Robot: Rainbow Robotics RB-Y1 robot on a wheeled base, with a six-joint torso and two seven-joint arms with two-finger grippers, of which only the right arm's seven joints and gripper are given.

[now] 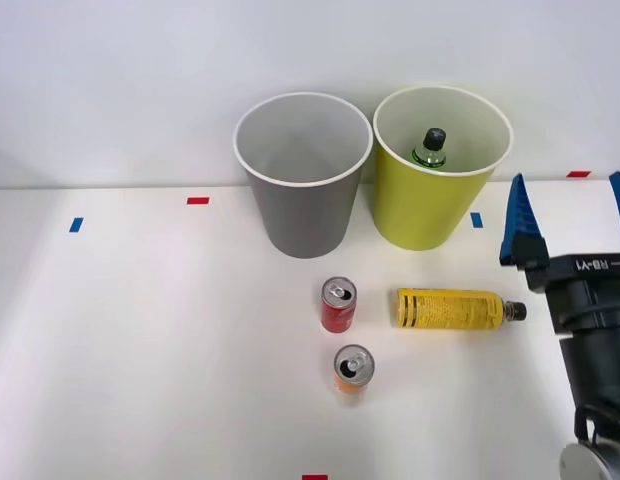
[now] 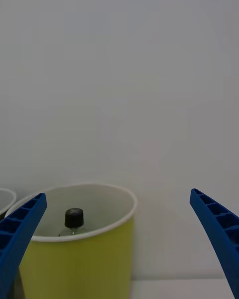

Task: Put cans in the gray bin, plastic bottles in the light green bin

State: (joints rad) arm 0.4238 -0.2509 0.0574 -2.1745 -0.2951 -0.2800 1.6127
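The gray bin (image 1: pixel 303 175) and the light green bin (image 1: pixel 442 167) stand side by side at the back of the table. A green plastic bottle (image 1: pixel 430 149) with a black cap stands inside the light green bin (image 2: pixel 84 251); its cap (image 2: pixel 74 218) shows over the rim. A yellow-labelled plastic bottle (image 1: pixel 455 309) lies on its side in front of that bin, cap pointing right. A red can (image 1: pixel 338 305) and an orange can (image 1: pixel 352 370) stand upright in front of the gray bin. My right gripper (image 1: pixel 570 215) hangs open and empty, right of the light green bin and above the lying bottle's cap end.
Red (image 1: pixel 198 200) and blue (image 1: pixel 76 225) tape marks dot the white table. A plain white wall rises right behind the bins. Open tabletop stretches to the left of the cans.
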